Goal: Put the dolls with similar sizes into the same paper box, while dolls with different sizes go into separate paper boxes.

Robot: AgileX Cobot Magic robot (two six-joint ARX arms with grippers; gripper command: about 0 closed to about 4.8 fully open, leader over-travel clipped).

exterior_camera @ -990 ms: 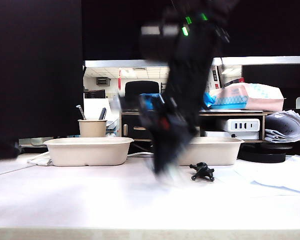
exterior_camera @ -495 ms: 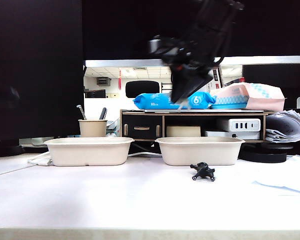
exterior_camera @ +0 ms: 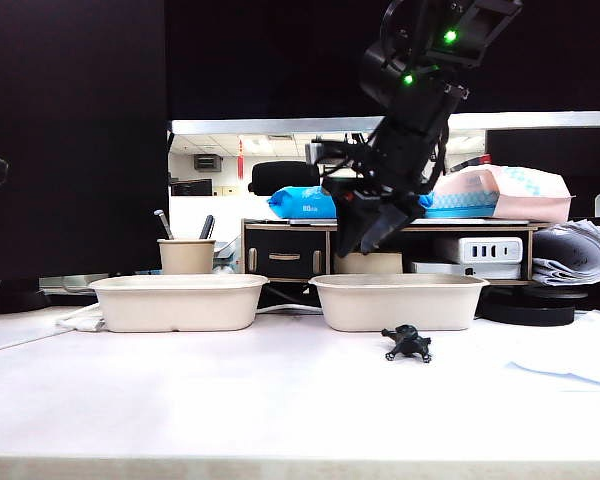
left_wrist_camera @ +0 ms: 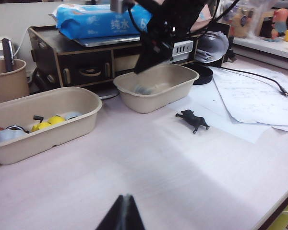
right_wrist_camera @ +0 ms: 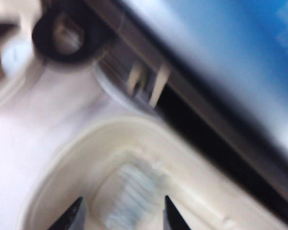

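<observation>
Black right pincer (exterior_camera: pixel 352 243) angled, agape over right paper box (exterior_camera: pixel 400 302).

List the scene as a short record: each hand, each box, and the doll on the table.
right hand: open, above the right paper box
left hand: shut, high over the table
left paper box: yellow doll, white-capped doll
right paper box: pale striped doll
table: black doll, in front of the right paper box
</observation>
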